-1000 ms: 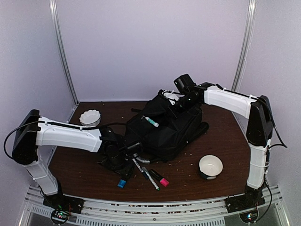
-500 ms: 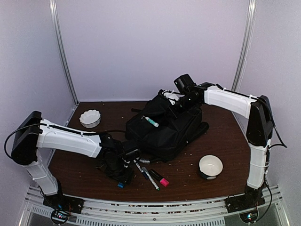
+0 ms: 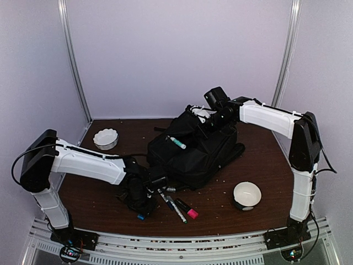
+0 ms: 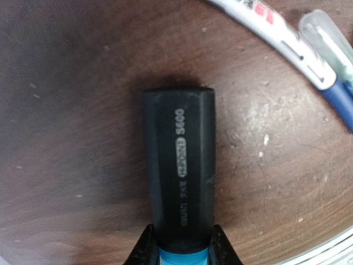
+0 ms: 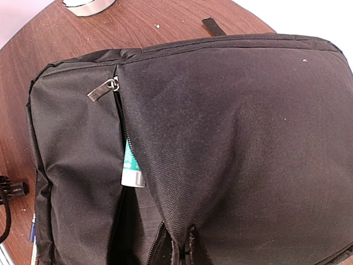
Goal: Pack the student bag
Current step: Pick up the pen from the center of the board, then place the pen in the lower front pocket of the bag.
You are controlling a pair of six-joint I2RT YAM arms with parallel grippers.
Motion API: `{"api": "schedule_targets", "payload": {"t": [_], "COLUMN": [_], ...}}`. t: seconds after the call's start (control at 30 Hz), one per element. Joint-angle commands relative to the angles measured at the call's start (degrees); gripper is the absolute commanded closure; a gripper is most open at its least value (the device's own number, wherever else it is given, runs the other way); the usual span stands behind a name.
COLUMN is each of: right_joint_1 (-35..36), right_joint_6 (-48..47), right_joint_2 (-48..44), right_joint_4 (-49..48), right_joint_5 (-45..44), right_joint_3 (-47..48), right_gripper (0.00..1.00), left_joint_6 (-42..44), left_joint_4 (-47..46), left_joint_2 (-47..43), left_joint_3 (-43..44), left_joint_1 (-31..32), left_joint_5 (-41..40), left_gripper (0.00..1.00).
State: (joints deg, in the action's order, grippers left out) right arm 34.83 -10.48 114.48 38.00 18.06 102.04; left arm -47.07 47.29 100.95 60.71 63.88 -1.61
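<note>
Left gripper (image 4: 183, 249), 7 o'clock of student bag (image 3: 193, 157): clamped across black highlighter (image 4: 179, 165) lying flat on table (image 3: 99, 193). Mid-table, student bag: black matte weave, zip pocket gaping, teal-tipped pen (image 5: 131, 168) poking out. Probably light, floppy, sags when lifted; best taken at zip hem, not mid-panel. Right gripper (image 3: 214, 124) at its 1 o'clock end: closed, pinching bag fabric.

Cut off, covered, or half hidden

The black marker (image 4: 179, 165) runs off the bottom edge of the left wrist view at its blue end. Only the tips of the left gripper (image 4: 183, 249) show there, one against each side. Two white pens (image 4: 287, 47) are clipped at the top right corner. A teal-and-white item (image 5: 131, 168), unidentifiable, sits half buried in the zipper slit of the student bag (image 5: 237, 138), which overruns the frame's right and bottom edges.
</note>
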Motion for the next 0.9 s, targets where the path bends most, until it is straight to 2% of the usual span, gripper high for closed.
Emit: {"api": "schedule_targets", "payload": {"t": [0.0,0.1,0.23,0.43,0.53,0.7,0.87], "right_joint_1": [0.24,0.24,0.24,0.24,0.23,0.24,0.24], "right_joint_6": [0.67,0.81,0.89,1.29,1.45,1.85,2.13], "right_joint_2": [-0.72,-0.74,-0.74,-0.75,-0.73,-0.86,-1.34], "right_joint_4": [-1.35,-1.35,-1.37,-1.44,-1.52,-1.59,-1.7], "right_joint_5": [4.27,4.86,5.13,6.29,6.62,7.37,7.83], "right_joint_3": [1.63,1.58,1.6,1.58,1.58,1.67,1.67], "right_gripper": [1.0,1.0,1.0,1.0,1.0,1.0,1.0], "left_joint_6": [2.29,4.9,8.13,12.39,15.86,22.49,22.5], "left_joint_4": [6.84,11.34,15.57,10.84,8.71,11.14,11.29], "left_joint_2": [-1.06,-2.45,-3.63,-6.7,-4.28,5.42,11.64], "left_joint_3": [6.07,10.88,16.34,20.96,26.59,38.98,44.41], "left_joint_1": [0.2,0.13,-1.1,-9.9,-14.04,-17.33,-18.87], "left_joint_5": [-4.88,-6.37,-7.07,-1.48,3.66,14.06,26.56], "left_gripper": [0.82,0.88,0.89,0.89,0.91,0.92,0.93]}}
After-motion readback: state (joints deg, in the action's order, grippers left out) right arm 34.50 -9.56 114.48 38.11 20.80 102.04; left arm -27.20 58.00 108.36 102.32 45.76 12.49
